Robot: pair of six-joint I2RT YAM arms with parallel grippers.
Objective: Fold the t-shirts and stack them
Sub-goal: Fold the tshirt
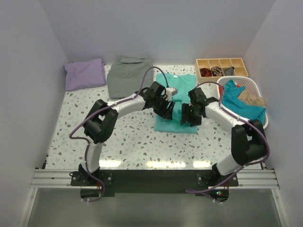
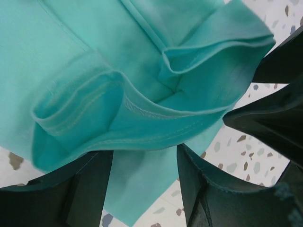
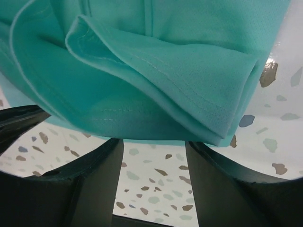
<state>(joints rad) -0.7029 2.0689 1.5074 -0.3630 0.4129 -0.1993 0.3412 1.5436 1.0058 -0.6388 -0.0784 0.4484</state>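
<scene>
**Both grippers spread over the turquoise t-shirt at mid-table**

The turquoise t-shirt (image 1: 183,85) lies partly folded in the middle of the table (image 1: 132,137), its long side running away from the arm bases. Both arms reach inward over it and meet above its middle.

The left gripper (image 1: 166,108) sits over the shirt's left half. In the left wrist view its fingers (image 2: 90,189) stand apart, with a loose flap of turquoise cloth hanging into the gap between them; they are not pressed on it. Stitched hems and a bunched fold fill the view above them.

The right gripper (image 1: 189,115) is just beside it, over the shirt's right half. Its fingers (image 3: 222,184) are also spread. Bare speckled table shows between them, and a layered, folded edge of the shirt lies just beyond the tips.

At the far left corner rests a folded lavender t-shirt (image 1: 85,74), and near it a grey-green garment (image 1: 129,75). On the right, a white basket (image 1: 258,87) holds teal and tan cloth, behind it a wooden compartment tray (image 1: 221,61).
</scene>
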